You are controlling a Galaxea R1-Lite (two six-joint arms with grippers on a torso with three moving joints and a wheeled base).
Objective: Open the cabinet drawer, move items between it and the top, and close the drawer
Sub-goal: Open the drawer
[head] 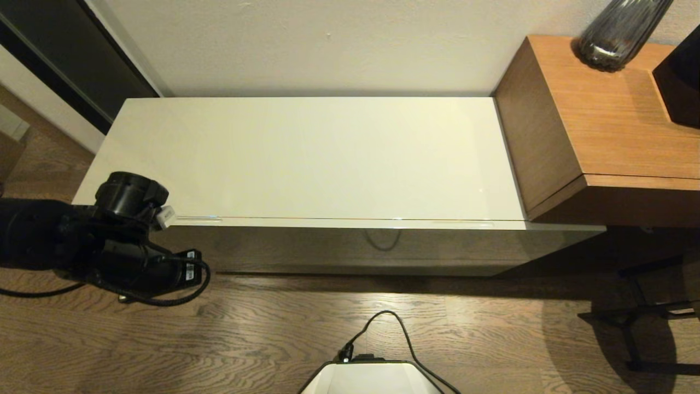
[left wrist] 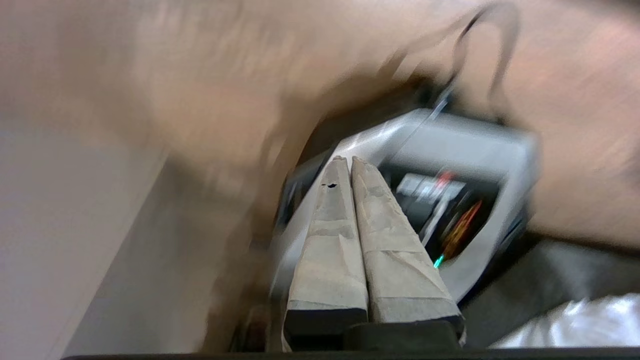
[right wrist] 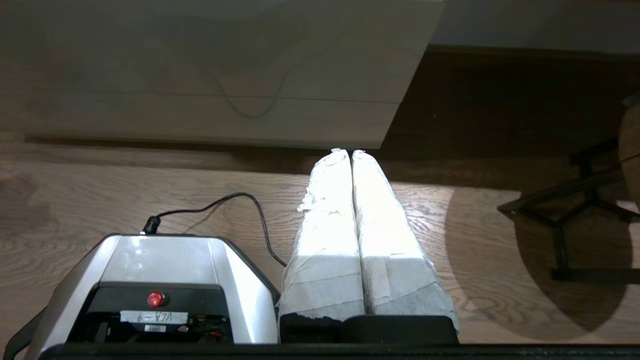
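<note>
The cabinet's glossy cream top [head: 306, 158] lies bare; no slippers, tape roll or packet show in any view. The drawer front [head: 350, 249] sits flush under the top's front edge, shut, and also shows in the right wrist view as a pale panel [right wrist: 210, 60]. My left arm [head: 126, 241] hangs in front of the cabinet's left end. Its taped left gripper [left wrist: 346, 159] is shut on nothing, pointing straight down. The right gripper [right wrist: 345, 151] is out of the head view, low over the floor in front of the drawer, also shut and empty.
A taller brown wooden side table [head: 601, 126] butts against the cabinet's right end, carrying a grey vase [head: 618, 33] and a black box [head: 681, 76]. Black stand legs [head: 640, 323] are on the floor at right. My base [head: 372, 377] and its cable [head: 394, 328] sit at front centre.
</note>
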